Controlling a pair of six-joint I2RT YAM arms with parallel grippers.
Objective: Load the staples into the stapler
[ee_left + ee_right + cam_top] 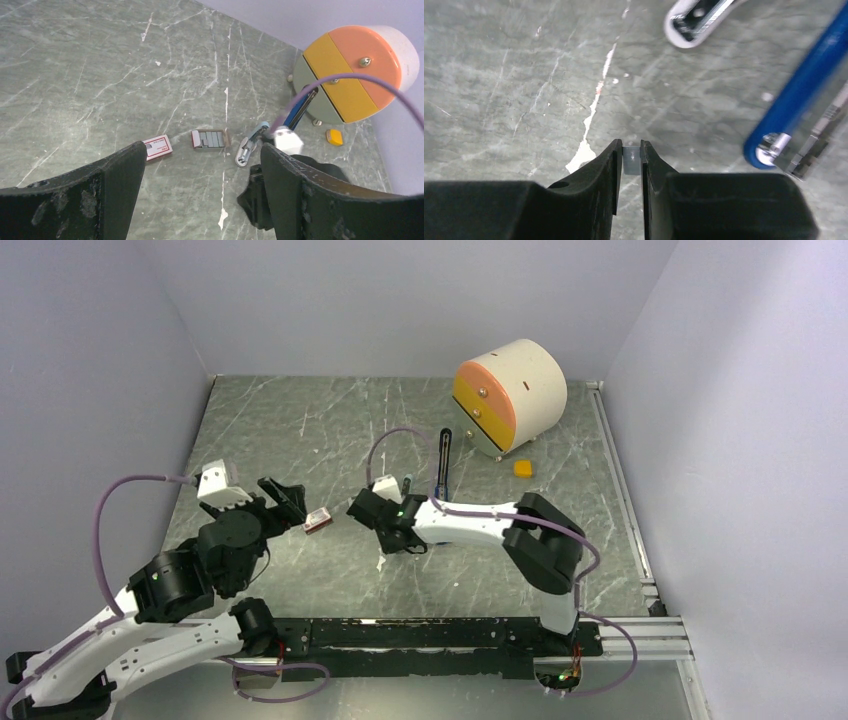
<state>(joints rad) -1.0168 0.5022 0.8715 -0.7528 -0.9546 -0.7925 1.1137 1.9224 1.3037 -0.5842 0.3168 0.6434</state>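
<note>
My right gripper [631, 150] is shut on a small grey strip of staples [631, 161], held just above the table; in the top view it [365, 508] sits mid-table. The rest of the staples [210, 139], a dark-grey ribbed block, lie in an open tray ahead of my left gripper. The bright-blue stapler [804, 85] lies to the right of the right gripper; it also shows in the top view [444, 458] and in the left wrist view [300, 111]. My left gripper [202, 162] is open and empty above the table, near the red-and-white box [317, 522].
A short pale-blue-and-white piece [248, 148] lies between the staple tray and the stapler. The red-and-white box [157, 148] lies left of the tray. A cream drum with an orange-and-yellow face [510, 395] stands at the back right, with a small yellow block [522, 468] beside it.
</note>
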